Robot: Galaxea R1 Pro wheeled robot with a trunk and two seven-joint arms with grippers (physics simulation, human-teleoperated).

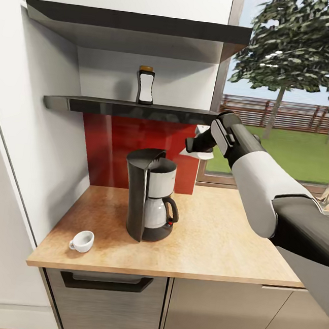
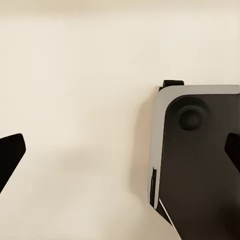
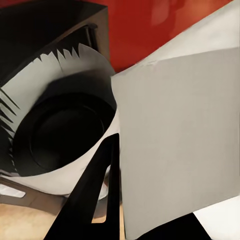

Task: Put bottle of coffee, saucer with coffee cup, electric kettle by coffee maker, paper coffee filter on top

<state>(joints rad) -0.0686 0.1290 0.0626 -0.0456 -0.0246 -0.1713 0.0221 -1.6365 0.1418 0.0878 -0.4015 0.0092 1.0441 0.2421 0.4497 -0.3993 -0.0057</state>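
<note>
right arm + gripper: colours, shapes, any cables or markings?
In the head view the right arm has a rounded glossy white shell in the middle, with dark grey to black segments either side of it. The right gripper is black and blocky; its wrist view shows flat, tapered black fingers. No cables or markings visible.

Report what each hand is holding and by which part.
The right hand grips a white paper coffee filter by its edge, above the coffee maker. The left hand is open and holds nothing.
</note>
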